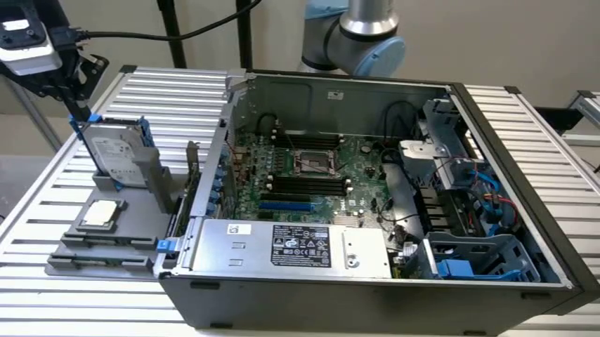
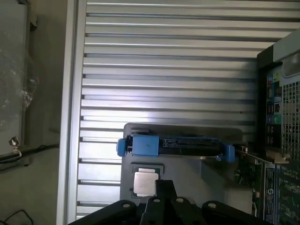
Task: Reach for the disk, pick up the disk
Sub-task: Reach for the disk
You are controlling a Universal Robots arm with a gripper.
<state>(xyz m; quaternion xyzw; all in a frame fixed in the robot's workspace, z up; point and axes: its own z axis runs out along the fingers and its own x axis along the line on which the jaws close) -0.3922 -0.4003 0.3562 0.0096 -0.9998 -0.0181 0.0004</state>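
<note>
Disk [image 1: 118, 156] stands upright in the grey holder [image 1: 105, 243] on the table [image 1: 168, 91], not lifted; pincer [image 1: 81, 111] sits at its top corner, closed; reach near complete, pickup outstanding.

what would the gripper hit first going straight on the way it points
Probably the disk, its blue-framed top edge just below the gripper, though depth is unclear.
</note>
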